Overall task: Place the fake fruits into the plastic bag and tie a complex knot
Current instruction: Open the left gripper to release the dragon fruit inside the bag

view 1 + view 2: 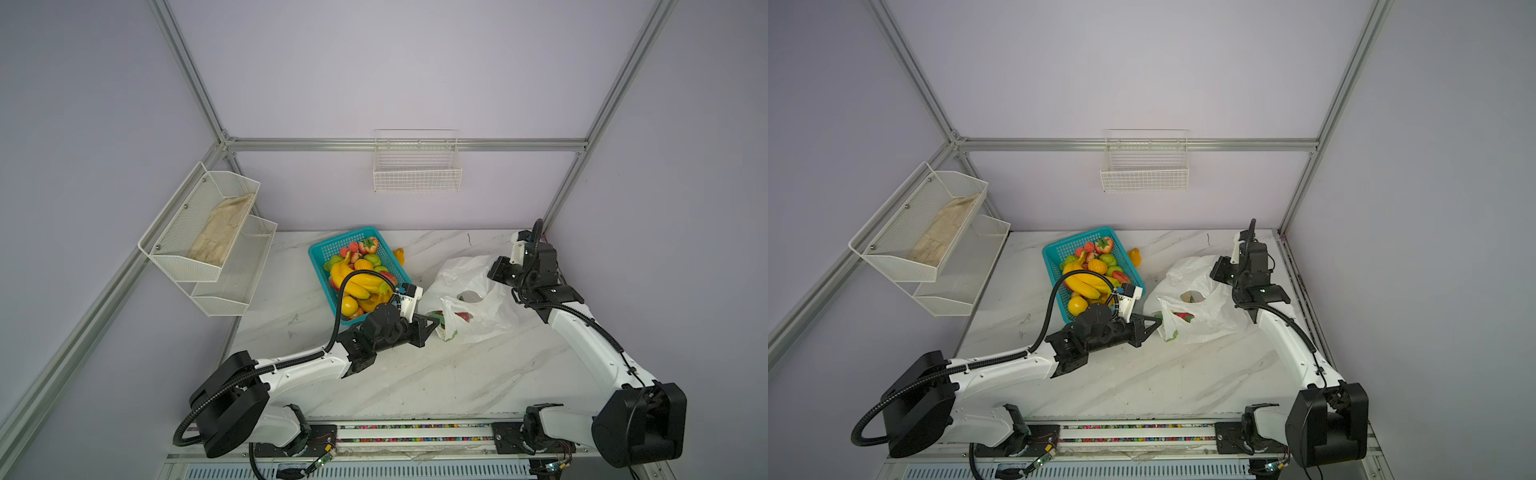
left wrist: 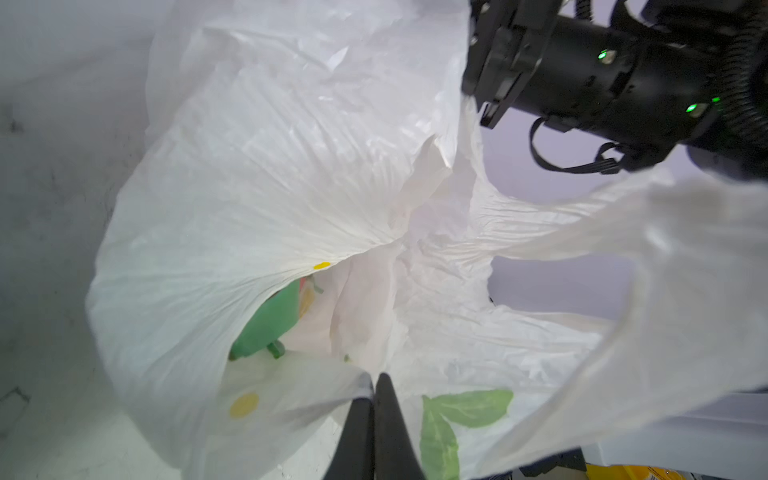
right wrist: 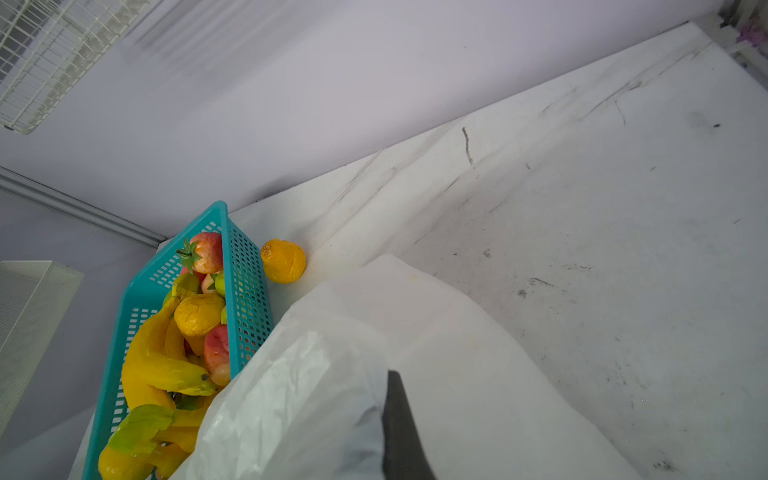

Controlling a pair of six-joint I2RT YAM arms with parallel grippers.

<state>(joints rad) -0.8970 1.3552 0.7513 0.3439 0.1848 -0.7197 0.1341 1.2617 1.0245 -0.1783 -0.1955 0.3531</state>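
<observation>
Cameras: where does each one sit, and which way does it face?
Both top views: high at the front, looking down at the table; left arm and right arm visible.
Left wrist: on the left arm, facing into the plastic bag; left gripper shows.
Right wrist: on the right arm, facing the basket; right gripper shows.
Shared: the plastic bag, in all views.

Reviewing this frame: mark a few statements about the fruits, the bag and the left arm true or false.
1. Most fake fruits lie in the teal basket. True.
2. One orange fruit lies on the table beside the basket, outside it. True.
3. The plastic bag is tied in a knot. False: its handle loops hang untied.
4. The left pincer is open above the basket. False: it is shut on the bag's rim.
5. The bag holds nothing. False: a green fruit shows inside.
</observation>
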